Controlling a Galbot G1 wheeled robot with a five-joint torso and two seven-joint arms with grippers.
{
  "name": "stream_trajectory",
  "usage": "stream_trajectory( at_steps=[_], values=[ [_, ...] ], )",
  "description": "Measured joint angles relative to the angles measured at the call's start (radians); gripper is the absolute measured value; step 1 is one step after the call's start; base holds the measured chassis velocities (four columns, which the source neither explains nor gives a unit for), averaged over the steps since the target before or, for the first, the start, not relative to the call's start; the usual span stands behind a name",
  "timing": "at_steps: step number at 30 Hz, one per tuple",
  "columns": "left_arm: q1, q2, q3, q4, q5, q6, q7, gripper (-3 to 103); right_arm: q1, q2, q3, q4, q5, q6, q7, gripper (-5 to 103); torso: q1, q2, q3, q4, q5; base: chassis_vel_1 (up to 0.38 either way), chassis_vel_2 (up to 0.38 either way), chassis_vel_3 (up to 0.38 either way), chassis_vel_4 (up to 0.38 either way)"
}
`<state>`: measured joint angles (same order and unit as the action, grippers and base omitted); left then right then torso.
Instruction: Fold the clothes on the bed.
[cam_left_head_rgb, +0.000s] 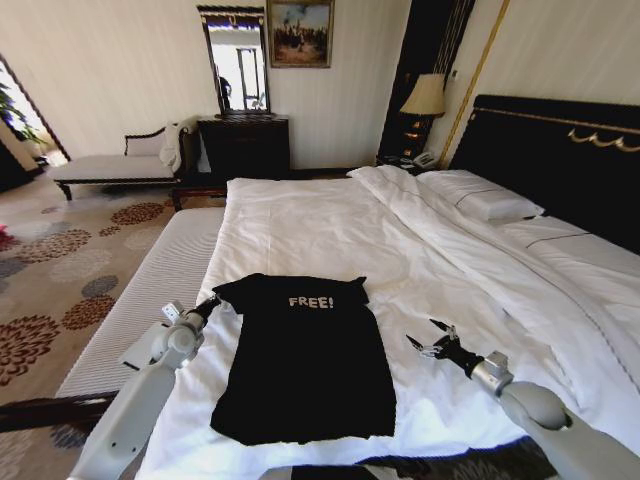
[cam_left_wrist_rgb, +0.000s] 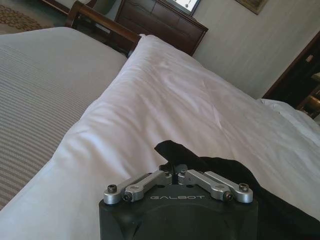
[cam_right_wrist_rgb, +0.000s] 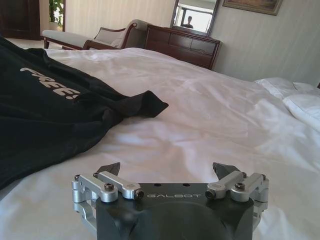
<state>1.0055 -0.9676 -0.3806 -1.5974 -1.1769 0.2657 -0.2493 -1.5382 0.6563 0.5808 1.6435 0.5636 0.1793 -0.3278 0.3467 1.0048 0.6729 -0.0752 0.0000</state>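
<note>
One black T-shirt (cam_left_head_rgb: 305, 355) lies flat, print up, on the near part of the bed (cam_left_head_rgb: 330, 225), its left sleeve not yet turned in.

Left gripper (cam_left_head_rgb: 209, 305) sits at the shirt's far-left shoulder corner; in the left wrist view its jaws are pressed together with black cloth right at the tips — it looks pinched, though the contact itself is hidden. Right gripper (cam_left_head_rgb: 430, 340) hovers over bare white duvet (cam_left_head_rgb: 450, 290) just right of the shirt, jaws spread, holding nothing. Risk: with only one corner held, a lift would drag the shirt askew and bunch the fold — or the pinch catches duvet along with the cloth.
</note>
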Motion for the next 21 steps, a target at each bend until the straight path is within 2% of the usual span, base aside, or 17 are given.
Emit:
stream_trajectory(
  at_steps=[10,13,21],
  values=[
    [-0.035,0.047,0.089,-0.089,0.016,0.029,-0.053,0,0.006,0.004,-0.001,-0.006,0.001,0.008,-0.01,100,0.0,0.0,0.0,0.0001,0.0001,0.0,0.0,0.0,0.0],
    [-0.069,0.057,0.166,-0.107,0.049,0.037,-0.062,0,0.003,0.009,0.002,-0.01,0.001,0.017,-0.018,100,0.0,0.0,0.0,0.0001,0.0,0.0,0.0,0.0,0.0],
    [-0.16,0.047,0.298,-0.111,0.07,0.044,-0.085,0,-0.007,0.015,0.013,-0.018,0.0,0.028,-0.025,100,0.0,0.0,0.0,-0.0002,0.0001,0.0,0.0,0.0,0.0]
  ],
)
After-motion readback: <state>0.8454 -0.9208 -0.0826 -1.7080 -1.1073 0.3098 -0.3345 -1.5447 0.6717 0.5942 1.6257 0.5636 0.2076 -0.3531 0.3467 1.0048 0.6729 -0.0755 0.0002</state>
